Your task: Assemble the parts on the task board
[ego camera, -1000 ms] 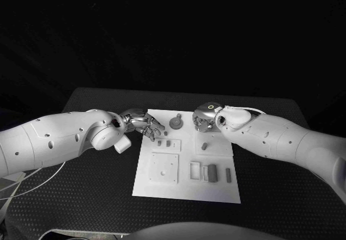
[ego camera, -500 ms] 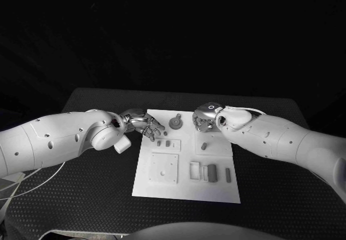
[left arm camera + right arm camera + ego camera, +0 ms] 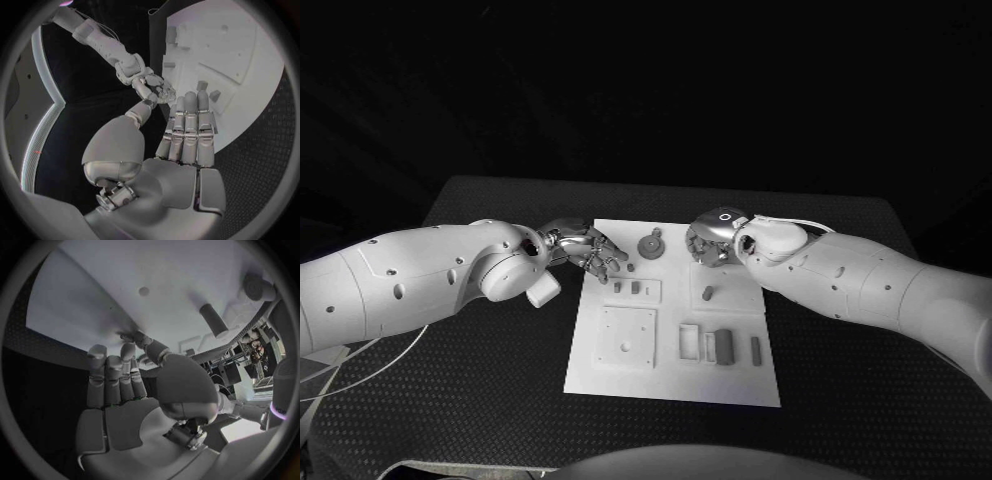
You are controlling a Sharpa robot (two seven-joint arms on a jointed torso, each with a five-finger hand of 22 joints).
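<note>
**Both hands at the far end of the task board**

The task board lies with its long axis running away from the robot. Near its close end three slim parts lie side by side, long axes along the board's. Past them, a short cylinder part lies lengthwise too. At the far end a round part sits between the hands — the left hand over the board's far left corner, fingers straight and side by side, holding nothing; the right hand at the far right corner, whether holding anything I cannot tell.
</note>
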